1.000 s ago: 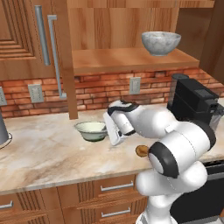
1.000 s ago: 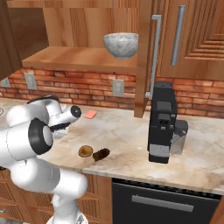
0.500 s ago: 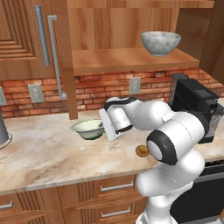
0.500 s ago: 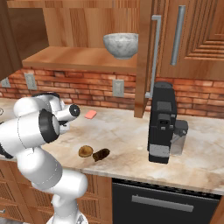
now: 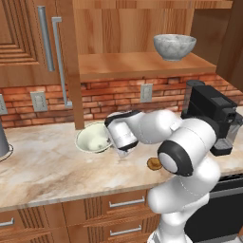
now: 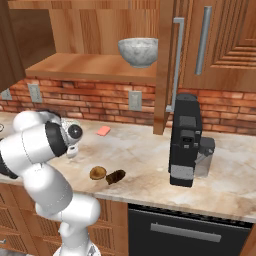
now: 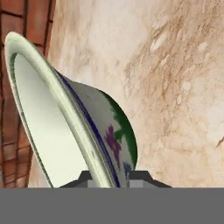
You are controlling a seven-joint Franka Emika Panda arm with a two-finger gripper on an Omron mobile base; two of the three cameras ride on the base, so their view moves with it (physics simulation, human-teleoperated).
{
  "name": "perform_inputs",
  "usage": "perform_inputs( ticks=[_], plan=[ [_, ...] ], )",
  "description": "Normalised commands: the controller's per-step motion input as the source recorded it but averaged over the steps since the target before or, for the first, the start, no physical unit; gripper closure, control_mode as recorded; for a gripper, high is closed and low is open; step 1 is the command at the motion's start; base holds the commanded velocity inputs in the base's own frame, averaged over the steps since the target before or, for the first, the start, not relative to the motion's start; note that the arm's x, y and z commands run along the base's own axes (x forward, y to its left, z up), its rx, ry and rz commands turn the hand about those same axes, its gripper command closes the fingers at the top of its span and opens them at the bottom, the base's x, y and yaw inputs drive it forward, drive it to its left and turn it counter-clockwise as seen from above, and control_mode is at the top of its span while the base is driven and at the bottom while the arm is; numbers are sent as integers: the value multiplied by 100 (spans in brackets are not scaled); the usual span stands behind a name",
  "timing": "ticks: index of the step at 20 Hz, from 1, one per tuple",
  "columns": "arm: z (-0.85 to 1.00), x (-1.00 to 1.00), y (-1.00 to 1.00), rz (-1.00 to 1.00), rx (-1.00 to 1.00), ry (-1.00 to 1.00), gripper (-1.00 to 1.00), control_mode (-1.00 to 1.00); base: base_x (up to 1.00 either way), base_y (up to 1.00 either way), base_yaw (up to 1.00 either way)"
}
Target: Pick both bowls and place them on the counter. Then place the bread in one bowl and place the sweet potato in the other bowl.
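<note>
The cream-white bowl with pale green inside (image 5: 94, 138) has tipped and shifted left at mid-frame on the marbled beige counter (image 5: 42, 171); the claw (image 7: 109, 177) stays clamped on its rim; release seems close.

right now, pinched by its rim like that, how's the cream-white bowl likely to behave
The cream-white bowl with pale green inside looks rigid and glazed, so it probably won't flex but may slip. The hand is shut on one thin edge of the rim, and the bowl is tilted, so it could swing or pivot. It would likely chip on the marbled stone counter.
</note>
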Motion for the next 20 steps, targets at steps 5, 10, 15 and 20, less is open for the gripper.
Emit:
perform_inputs(
  ticks=[5, 10, 15, 20],
  plan=[
    [-35, -1, -3, 0, -17, 0, 100, -100, 0, 0, 0],
    [-14, 0, -12, 0, -7, 4, 100, -100, 0, 0, 0],
    [0, 0, -8, 0, -3, 2, -100, -100, 0, 0, 0],
    [9, -1, -10, 0, 0, 0, -100, -100, 0, 0, 0]
  ],
)
